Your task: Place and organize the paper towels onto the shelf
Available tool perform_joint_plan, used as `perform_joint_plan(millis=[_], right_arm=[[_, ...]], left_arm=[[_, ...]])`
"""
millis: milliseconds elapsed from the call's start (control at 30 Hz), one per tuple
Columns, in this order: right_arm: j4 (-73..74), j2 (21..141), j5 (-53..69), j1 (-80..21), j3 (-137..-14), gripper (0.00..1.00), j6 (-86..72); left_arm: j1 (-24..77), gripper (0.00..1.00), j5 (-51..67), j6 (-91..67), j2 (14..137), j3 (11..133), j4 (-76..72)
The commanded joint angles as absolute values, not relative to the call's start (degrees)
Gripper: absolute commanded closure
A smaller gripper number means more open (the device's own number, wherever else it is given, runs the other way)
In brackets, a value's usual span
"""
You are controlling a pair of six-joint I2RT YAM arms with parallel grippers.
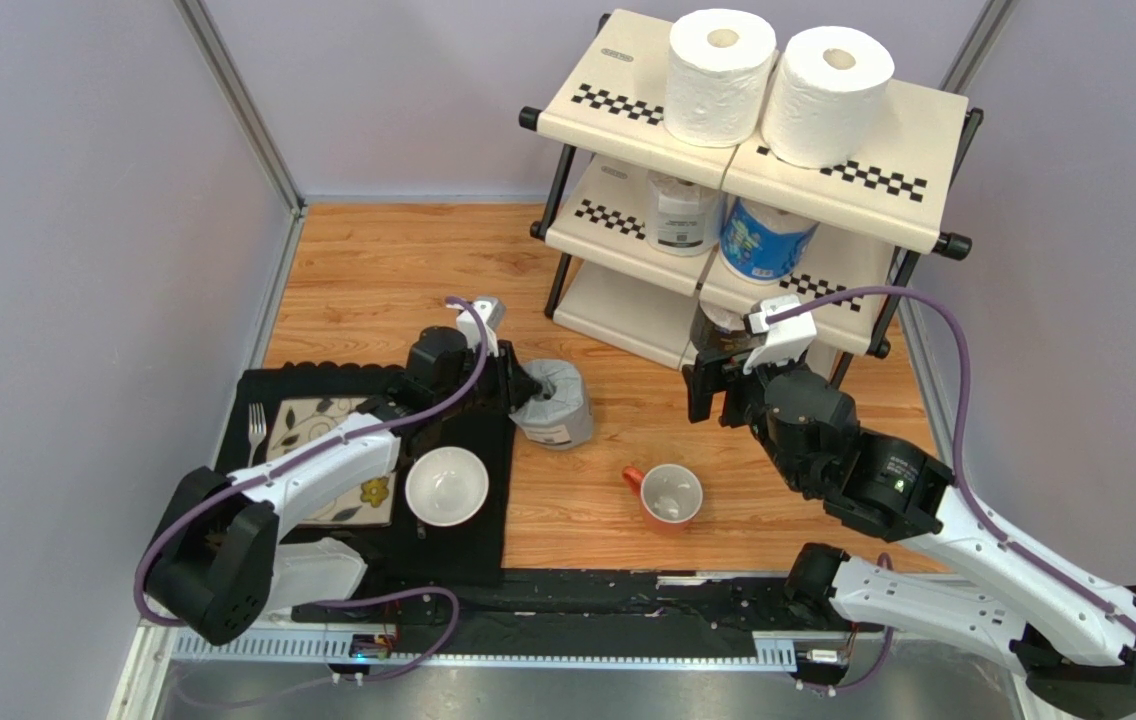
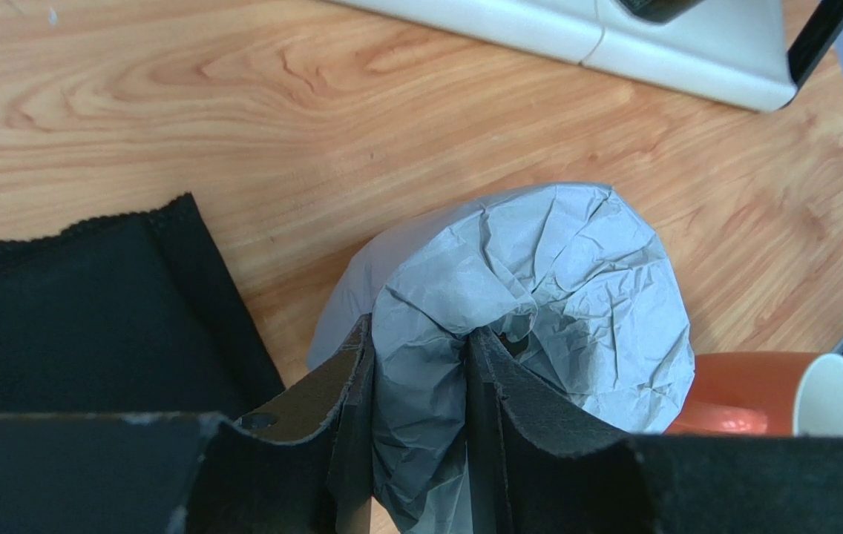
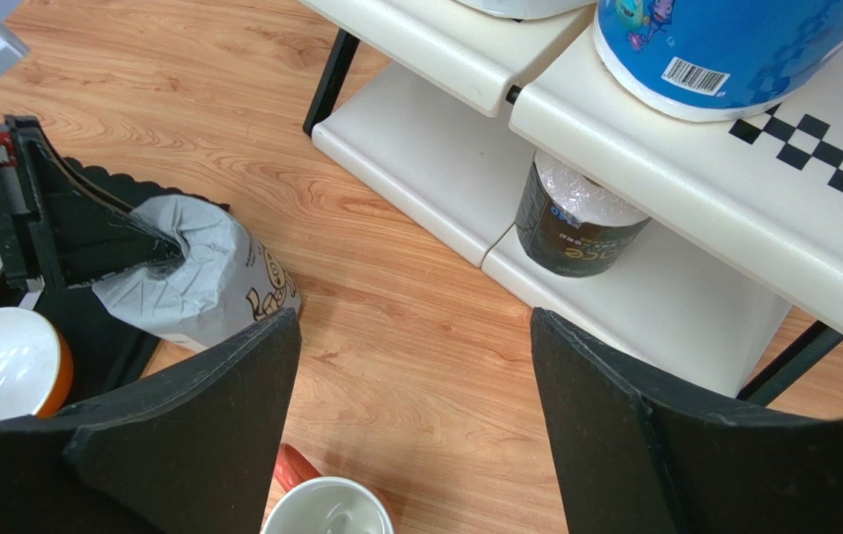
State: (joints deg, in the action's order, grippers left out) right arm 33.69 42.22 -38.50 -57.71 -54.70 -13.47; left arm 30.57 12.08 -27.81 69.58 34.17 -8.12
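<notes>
We had five paper towels (image 1: 720, 75) up on the shelf (image 1: 920, 143); left tool (image 2: 418, 367) clenched the last grey roll (image 2: 593, 289), right tool (image 3: 413, 334) released, empty.

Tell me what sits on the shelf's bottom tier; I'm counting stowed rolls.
One black-wrapped paper towel roll stands upright there, its top tucked under the middle panel. The bottom tier behind it is hidden.

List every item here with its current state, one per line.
White rolls: upright, side by side on the shelf's top tier.
Clear-wrapped roll: upright, middle tier.
Blue-wrapped roll: upright, middle tier.
Black-wrapped roll: upright, bottom tier.
Grey-wrapped roll: on the table, wrapper pinched.
Left claw: shut on that wrapper.
Right claw: open, empty.
Orange mug: upright, empty.
White bowl: upright, empty.
</notes>
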Motion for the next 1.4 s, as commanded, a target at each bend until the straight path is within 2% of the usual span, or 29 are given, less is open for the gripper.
perform_joint_plan(millis=[0, 67, 200, 333, 400, 500, 633, 667, 767, 933, 1000, 1067, 1133, 1367], right_arm=[[33.22, 42.45, -39.29, -57.92, -54.93, 0.2, -13.18], [33.31, 42.45, -39.37, -57.92, -54.76, 0.2, -13.01], [32.96, 42.89, -36.83, -57.92, -54.67, 0.19, -11.08], [33.75, 43.68, -36.21, -57.92, -55.28, 0.18, -10.46], [33.75, 43.77, -36.04, -57.92, -55.28, 0.18, -10.2], [33.23, 43.77, -35.42, -57.92, -55.37, 0.18, -9.93], [31.04, 44.3, -30.95, -57.92, -55.11, 0.18, -7.48], [30.59, 44.73, -28.94, -58.01, -54.76, 0.14, -6.77], [29.53, 46.66, -27.17, -58.01, -54.49, 0.13, -5.45], [27.51, 52.63, -23.3, -58.62, -55.37, 0.12, -6.15], [25.94, 55.62, -20.93, -59.23, -56.51, 0.12, -7.12], [25.05, 61.22, -20.65, -61.08, -57.82, 0.12, -7.38], [24.35, 65.28, -21.18, -63.27, -60.62, 0.11, -7.38], [25.4, 80.76, -19.6, -66.0, -69.6, 0.11, -11.68]], left_arm=[[33.22, 0.71, 12.22, -28.39, 71.89, 33.93, -15.37], [34.53, 0.66, 12.22, -28.39, 72.77, 33.75, -15.91], [35.59, 0.46, 13.27, -29.17, 73.48, 32.96, -18.27], [35.68, 0.29, 14.85, -30.32, 73.04, 31.55, -20.48], [35.68, 0.16, 14.85, -30.32, 72.25, 31.47, -20.57], [35.68, 0.05, 14.77, -29.89, 70.84, 31.99, -19.52], [35.6, 0.02, 11.26, -27.69, 65.84, 34.44, -14.95], [35.6, 0.02, 9.77, -27.25, 63.39, 34.89, -13.98], [35.68, 0.02, 6.0, -25.23, 58.74, 36.91, -8.63], [33.5, 0.01, -2.45, -22.24, 49.85, 34.82, -0.36], [28.59, 0.01, 2.25, -26.25, 45.45, 32.18, 2.37], [18.23, 0.02, 12.42, -30.22, 41.51, 26.13, 0.89], [12.43, 0.02, 15.2, -32.52, 39.12, 20.95, 1.4], [8.79, 0.01, 13.54, -29.36, 31.21, 17.4, 8.52]])
